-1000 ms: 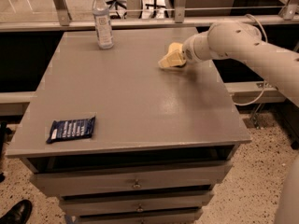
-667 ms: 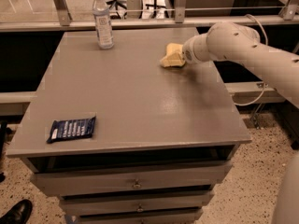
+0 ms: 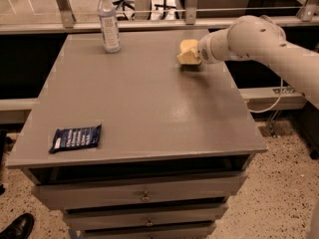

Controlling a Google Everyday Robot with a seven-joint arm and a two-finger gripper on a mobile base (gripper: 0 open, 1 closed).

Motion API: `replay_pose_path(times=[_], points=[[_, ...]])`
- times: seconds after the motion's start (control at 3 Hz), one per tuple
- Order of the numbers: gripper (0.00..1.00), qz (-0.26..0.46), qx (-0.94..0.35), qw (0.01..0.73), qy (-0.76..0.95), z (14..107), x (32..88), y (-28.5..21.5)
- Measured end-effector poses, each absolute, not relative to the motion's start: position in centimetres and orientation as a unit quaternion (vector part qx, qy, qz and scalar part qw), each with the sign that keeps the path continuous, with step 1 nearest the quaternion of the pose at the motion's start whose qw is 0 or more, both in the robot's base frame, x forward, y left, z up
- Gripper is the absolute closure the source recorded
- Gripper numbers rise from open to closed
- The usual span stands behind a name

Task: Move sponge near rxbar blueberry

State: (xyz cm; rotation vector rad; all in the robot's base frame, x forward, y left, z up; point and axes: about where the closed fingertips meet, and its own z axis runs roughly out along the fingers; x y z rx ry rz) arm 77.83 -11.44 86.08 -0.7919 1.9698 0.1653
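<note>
The sponge (image 3: 187, 53) is at the far right of the grey table (image 3: 139, 108), right at the tip of my white arm. My gripper (image 3: 195, 55) reaches in from the right and is shut on the sponge, holding it just above the tabletop with a small shadow beneath it. The pale yellow fingers hide most of the sponge. The rxbar blueberry (image 3: 76, 137), a dark navy wrapper with white lettering, lies flat near the table's front left corner, far from the sponge.
A clear plastic water bottle (image 3: 108, 21) stands upright at the far left of the table. Drawers (image 3: 144, 195) sit under the tabletop. A metal railing (image 3: 149, 11) runs behind the table. A black shoe (image 3: 17, 227) shows at the bottom left.
The sponge and gripper have shifted together slightly to the right and away from the camera, with the sponge rising a little. The bar and the bottle have not moved.
</note>
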Motion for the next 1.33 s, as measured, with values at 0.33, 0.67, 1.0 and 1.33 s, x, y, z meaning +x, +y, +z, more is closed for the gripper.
replay_pose_path(times=[0.33,0.67,1.0,1.33], points=[[1.0,0.071,-0.381,0.502,0.773,90.4,76.3,-10.2],[1.0,0.105,-0.44,0.495,0.742,92.0,73.9,-8.6],[1.0,0.11,-0.462,0.48,0.737,91.3,73.1,-8.0],[1.0,0.11,-0.46,0.482,0.737,91.4,73.2,-8.0]])
